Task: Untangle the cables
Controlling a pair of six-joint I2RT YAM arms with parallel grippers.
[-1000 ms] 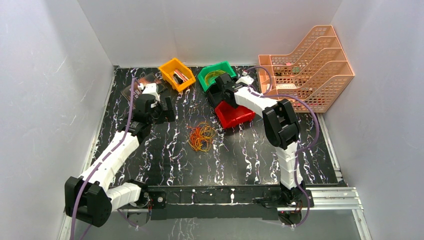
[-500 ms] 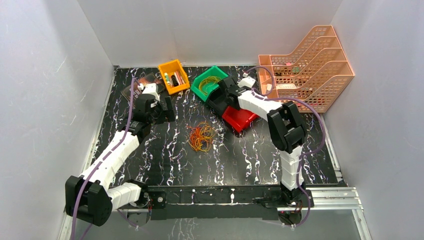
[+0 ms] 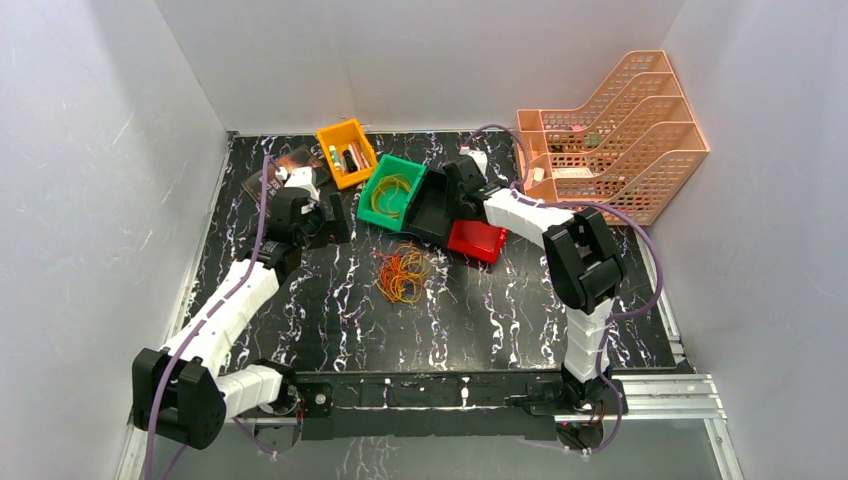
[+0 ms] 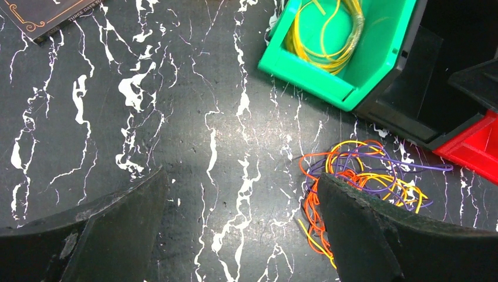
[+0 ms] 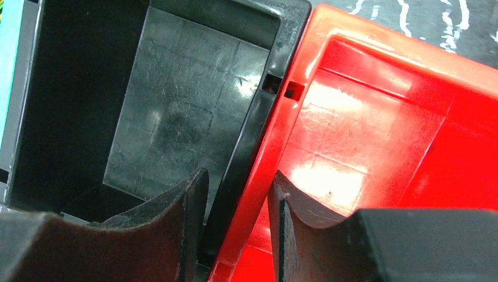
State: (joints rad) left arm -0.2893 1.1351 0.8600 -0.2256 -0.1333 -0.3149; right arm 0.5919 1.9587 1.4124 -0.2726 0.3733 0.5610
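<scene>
Now my right gripper (image 5: 238,176) pinches the meeting walls of black bin (image 5: 176,106) and red bin (image 5: 364,129), likely to shift them; left gripper (image 4: 241,182) gapes open near tangled cables (image 4: 358,176) on the table (image 4: 88,117).

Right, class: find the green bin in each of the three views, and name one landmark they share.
Top external: green bin behind centre, just beyond the loose cables.
Left wrist: top right, cut by the top edge.
Right wrist: only a sliver at the upper left edge.
Landmark: the black bin beside it, seen in all three.
</scene>
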